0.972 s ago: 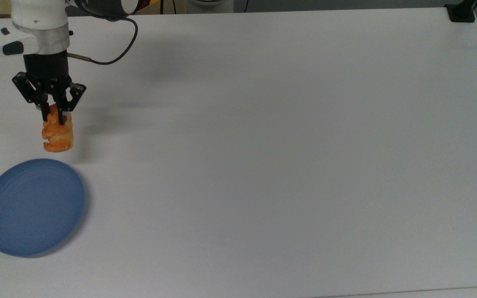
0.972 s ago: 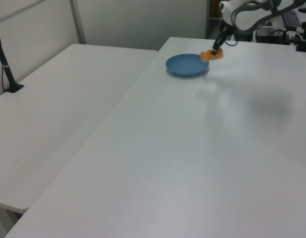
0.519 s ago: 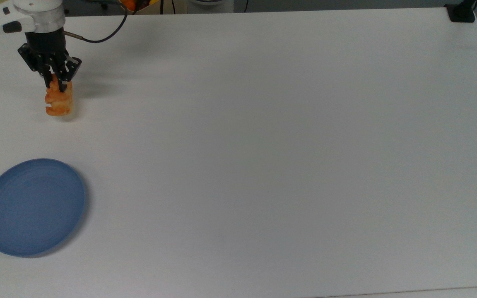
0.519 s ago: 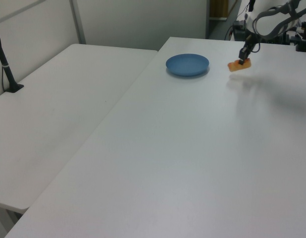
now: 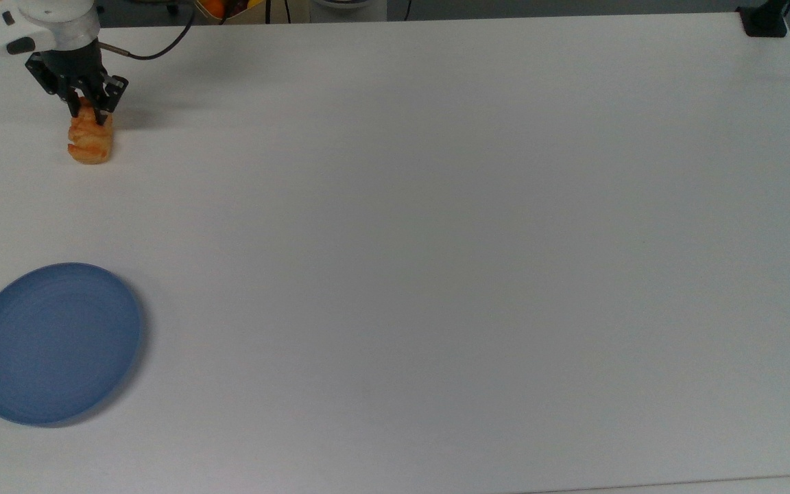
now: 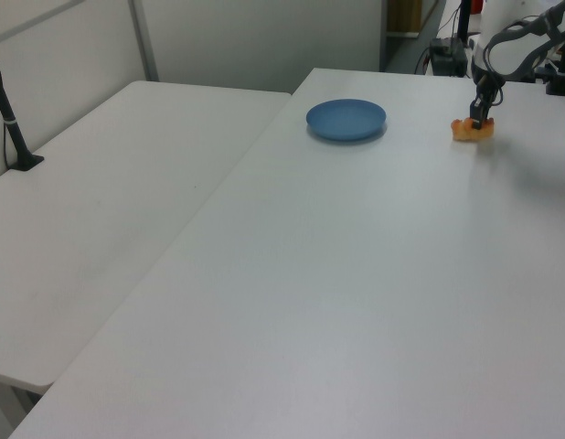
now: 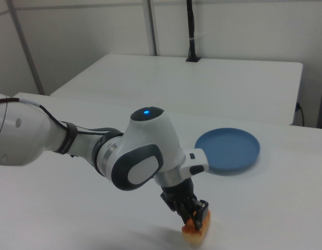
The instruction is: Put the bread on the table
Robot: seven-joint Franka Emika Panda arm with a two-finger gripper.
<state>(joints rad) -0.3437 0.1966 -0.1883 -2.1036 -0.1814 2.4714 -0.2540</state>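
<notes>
The bread (image 5: 90,140), a small orange-golden ridged roll, is held just above the white table (image 5: 436,240) near the top view's upper left corner. My gripper (image 5: 89,113) is shut on its upper end and points down. In the left view the bread (image 6: 469,131) is at the far right with the gripper (image 6: 479,119) on top of it. From the right view the bread (image 7: 196,230) is just above the tabletop under the gripper (image 7: 194,217).
An empty round blue plate (image 5: 53,342) sits well below the bread in the top view; it appears as the blue plate (image 6: 346,119) and the blue plate (image 7: 227,150) elsewhere. A black clamp (image 5: 764,20) stands at the table's far corner. A second white table (image 6: 109,201) adjoins.
The gripper carried the bread away from the blue plate toward the top view's upper left and lowered it until it is just above the table.
</notes>
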